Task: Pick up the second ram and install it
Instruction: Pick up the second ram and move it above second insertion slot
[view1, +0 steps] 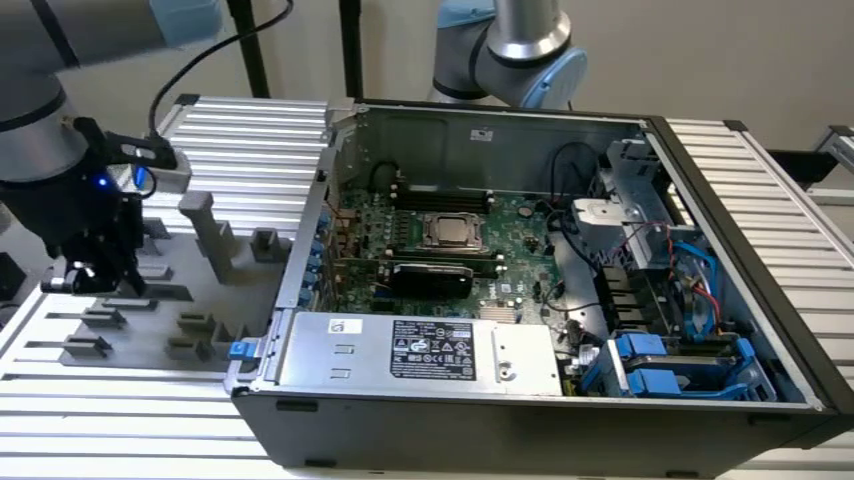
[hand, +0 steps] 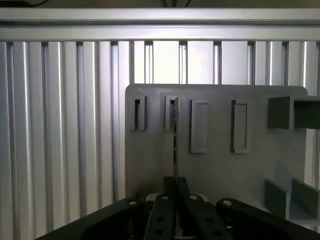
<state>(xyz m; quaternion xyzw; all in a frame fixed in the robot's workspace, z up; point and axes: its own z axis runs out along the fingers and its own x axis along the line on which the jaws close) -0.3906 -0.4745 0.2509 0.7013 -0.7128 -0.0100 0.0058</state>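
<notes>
Far left of the exterior view, the black gripper (view1: 100, 285) is low over the grey plastic holder tray (view1: 214, 290). Its fingers are pinched on the second ram (hand: 175, 145), a thin stick seen edge-on at its slot. Grasp made, I'd say; seating it in the green motherboard (view1: 514, 235) is not yet done.

Arm reaching down at the exterior view's left, fingers pressed together.
The grey arm (view1: 27, 110) comes in from the upper corner, and its black wrist (view1: 80, 200) points downward with a small blue light glowing on it. The gripper (view1: 96, 278) hangs low beneath. A grey joint with a pale-blue cap (view1: 518, 50) stands at the top centre. In the wrist view the two black fingers (hand: 164, 212) sit close together, clamped on the edge-on second ram (hand: 175, 145).
</notes>
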